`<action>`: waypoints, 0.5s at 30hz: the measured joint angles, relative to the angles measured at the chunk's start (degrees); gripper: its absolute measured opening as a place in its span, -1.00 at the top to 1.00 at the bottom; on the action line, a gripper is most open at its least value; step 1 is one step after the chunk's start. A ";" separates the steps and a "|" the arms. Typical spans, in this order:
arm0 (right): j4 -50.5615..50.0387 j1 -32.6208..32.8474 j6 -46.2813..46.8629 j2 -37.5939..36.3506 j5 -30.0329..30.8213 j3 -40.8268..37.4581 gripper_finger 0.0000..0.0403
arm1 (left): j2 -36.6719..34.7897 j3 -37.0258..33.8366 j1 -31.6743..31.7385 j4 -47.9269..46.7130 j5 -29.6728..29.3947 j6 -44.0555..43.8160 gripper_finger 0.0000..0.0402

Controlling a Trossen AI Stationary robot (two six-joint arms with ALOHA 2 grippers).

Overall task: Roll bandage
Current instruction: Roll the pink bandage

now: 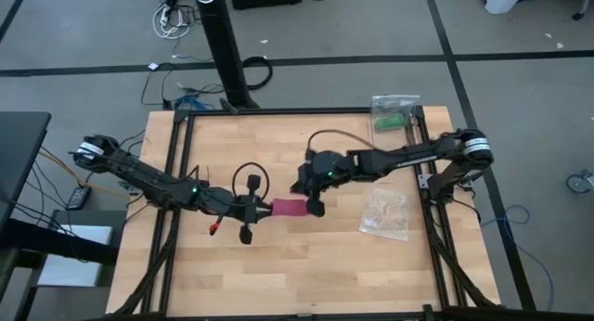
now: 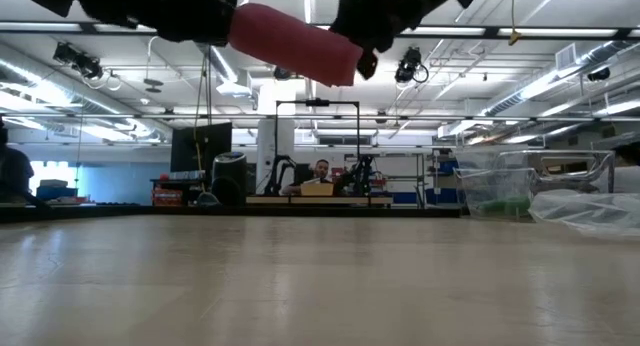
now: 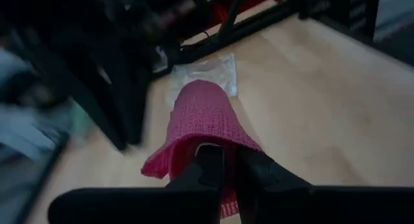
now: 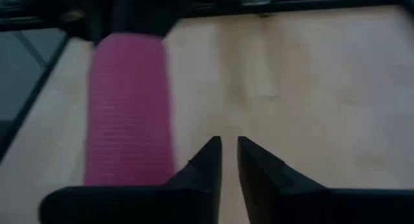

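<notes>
The magenta-pink bandage is a roll in the air over the middle of the wooden table. In the low view it slopes between the two arms, well clear of the tabletop. My left gripper is shut on its left end. My right gripper is at its right end, fingers close together with nothing between the tips. In the right wrist view the roll runs beside one finger. My left gripper pinches the bandage's left end between its two fingers, coming level from the table's left and lying along the roll. The roll reaches away from the fingers, lifted clear of the table. My right gripper has the roll's right end against the outer side of one finger; its own body hides the place of contact, and I cannot tell whether it grips.
A clear crinkly plastic bag lies right of the grippers. A green roll in another bag sits at the far right corner. Black frame rails border the table. A small red thing hangs from the left arm.
</notes>
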 joint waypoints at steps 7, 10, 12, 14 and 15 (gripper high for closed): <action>-11.51 -0.48 1.52 -7.37 6.29 -0.13 0.50 | 0.39 -2.68 4.86 2.26 6.69 -28.27 0.90; -12.24 -0.35 2.09 -7.81 6.34 -1.28 0.48 | 1.65 -4.85 6.84 3.26 8.41 -39.19 0.90; -12.09 0.04 2.11 -7.64 6.35 -2.38 0.49 | 3.97 -6.32 7.80 5.43 9.14 -43.00 0.90; -9.97 0.31 2.20 -7.47 6.33 -3.93 0.50 | 6.54 -7.72 8.79 8.09 9.35 -46.25 0.90; -9.02 0.37 2.54 -7.36 6.21 -4.75 0.51 | 8.32 -8.07 9.31 9.99 9.39 -47.35 0.90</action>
